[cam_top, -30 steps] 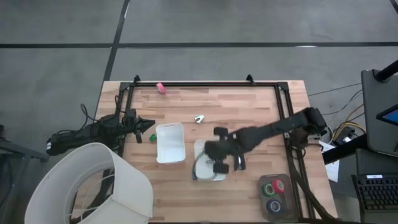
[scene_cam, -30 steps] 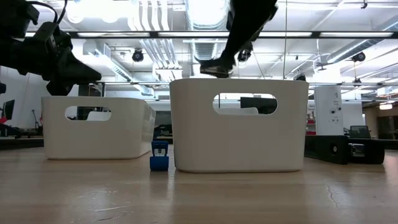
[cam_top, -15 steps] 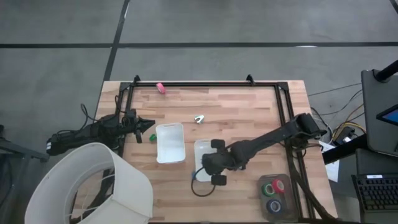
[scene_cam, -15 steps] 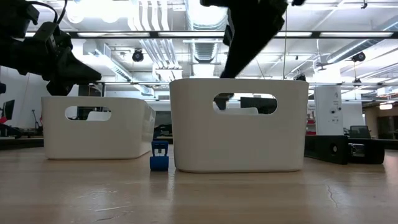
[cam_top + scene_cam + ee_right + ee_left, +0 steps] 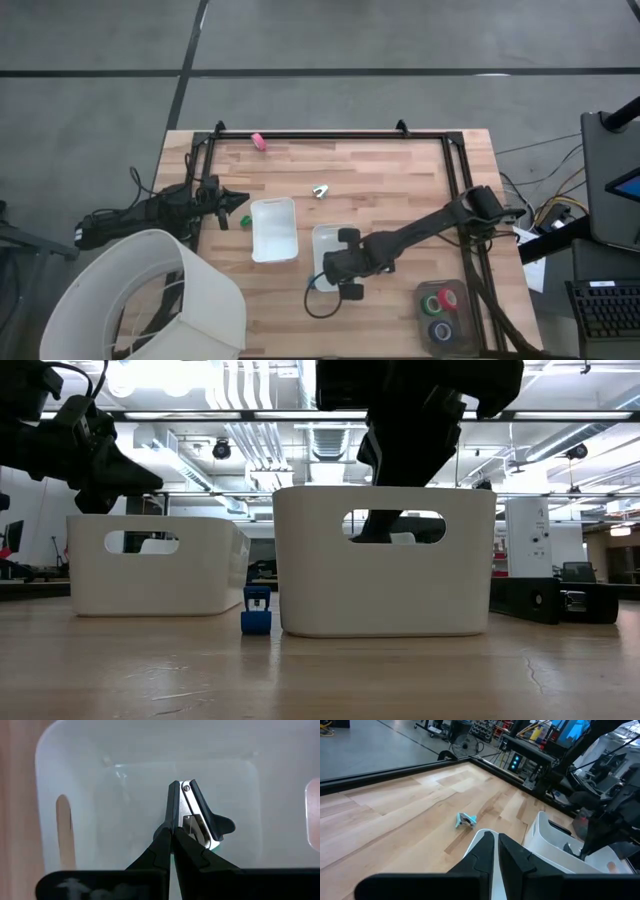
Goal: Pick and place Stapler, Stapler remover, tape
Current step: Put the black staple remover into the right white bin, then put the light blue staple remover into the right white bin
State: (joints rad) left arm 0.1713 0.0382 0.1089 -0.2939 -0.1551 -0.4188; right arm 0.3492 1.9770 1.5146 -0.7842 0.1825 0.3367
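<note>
Your stapler [image 5: 200,815] remover shows as V-shaped silver metal jaws with a black grip on each side. It is seen from above, so its full length is in view. It sits inside the white tray [image 5: 75,770], the one of the two trays that stands nearer the worktop's right edge, about midway across the worktop [image 5: 400,170]. Your right gripper [image 5: 172,831] reaches down into that tray with its fingers [image 5: 160,845] clenched tight. The stapler remover isn't held between them yet, but lies beneath the tips on the tray's floor. From table height you see only a dark shape through the tray's handle slot. Your left gripper [image 5: 240,198] waits at the worktop's left edge, fingers all but together on nothing.
</note>
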